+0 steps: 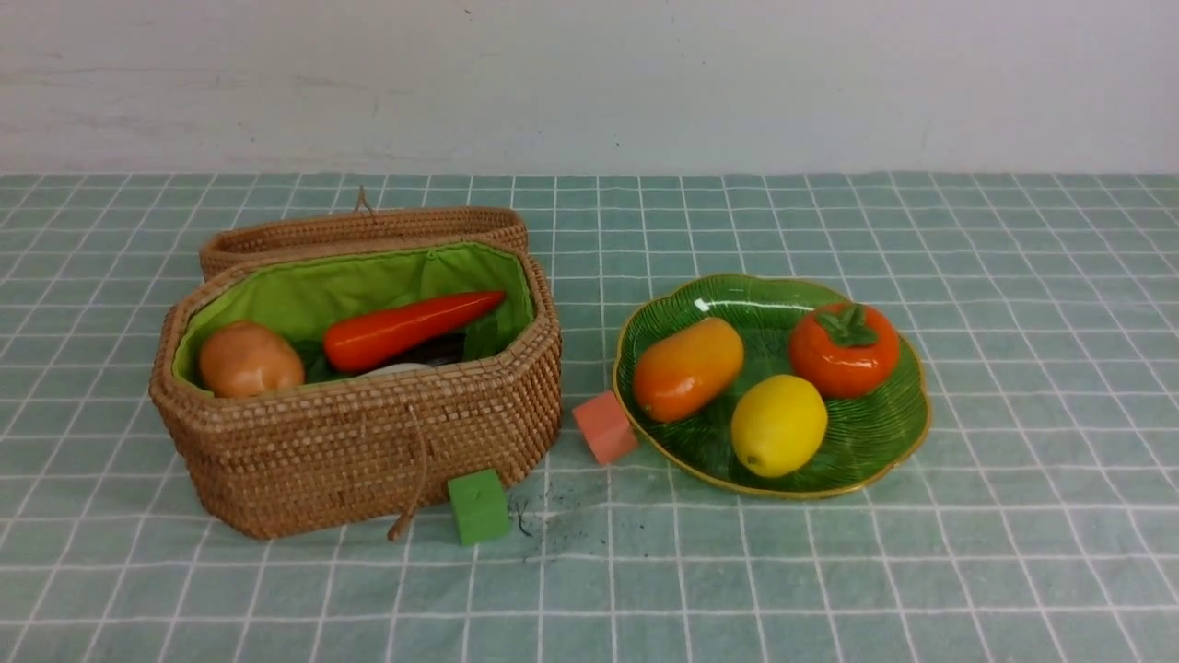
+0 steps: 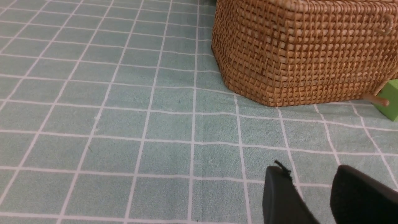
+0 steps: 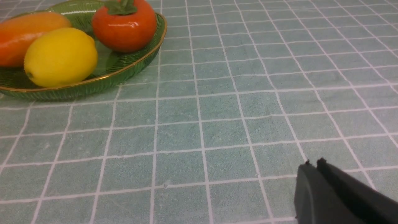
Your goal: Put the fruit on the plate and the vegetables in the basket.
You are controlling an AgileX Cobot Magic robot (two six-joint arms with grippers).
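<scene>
Nearest to me, low over the checked green cloth on the table (image 1: pixel 829 571), are the two end effectors, seen only from their own wrist cameras. The left end effector (image 2: pixel 314 183) has its dark fingers (image 2: pixel 279 193) parted with bare cloth between them, gripping nothing. The right end effector (image 3: pixel 314 163) has its fingers pressed together, also with nothing in them.

Taking the basket (image 1: pixel 368 442) as the landmark: a small green cube (image 1: pixel 478 506) sits just in front of its near wall, beside the cord loop (image 1: pixel 416 479) that hangs down that wall. The left end effector hovers over open cloth on the near side of the basket, apart from it. To the right of the basket, between it and the plate (image 1: pixel 866 442), a salmon cube (image 1: pixel 605 427) rests against the plate's rim.

On the plate, well to the right of the basket, lie the lemon (image 1: pixel 778 424) nearest, the mango (image 1: pixel 687 368) behind and towards the basket, and the persimmon (image 1: pixel 844 349) on the far side from the basket. The right end effector is over bare cloth on the near side of the plate, away from the basket.

Inside the basket's green lining, the potato (image 1: pixel 250 360) sits at the left end, the carrot-like piece (image 1: pixel 405 330) slants across the middle, and a sliver of the white radish (image 1: pixel 396 369) shows beneath it. The lid (image 1: pixel 368 230) lies open behind the basket.
</scene>
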